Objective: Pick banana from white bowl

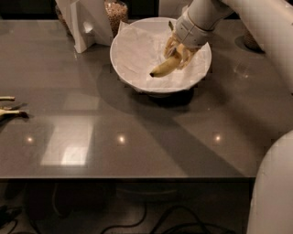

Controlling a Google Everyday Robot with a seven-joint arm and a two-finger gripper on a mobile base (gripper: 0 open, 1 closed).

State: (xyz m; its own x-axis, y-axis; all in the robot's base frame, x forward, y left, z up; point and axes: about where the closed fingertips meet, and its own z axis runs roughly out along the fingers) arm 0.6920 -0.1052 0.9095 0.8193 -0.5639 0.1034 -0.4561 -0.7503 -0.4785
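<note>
A yellow banana (164, 68) with a dark tip hangs tilted over the right half of the white bowl (132, 57), which is lined with crinkled white paper. My gripper (179, 52) is shut on the banana's middle and holds it just above the bowl's lining, dark tip pointing down-left. The white arm reaches in from the upper right, and the stem end sticks out past the gripper.
A glass jar of brown cereal (116, 11) and a white stand (87, 23) are behind the bowl at the back left. Pale thin banana-like pieces (10, 112) lie at the table's left edge. Another jar (253, 41) stands at the back right.
</note>
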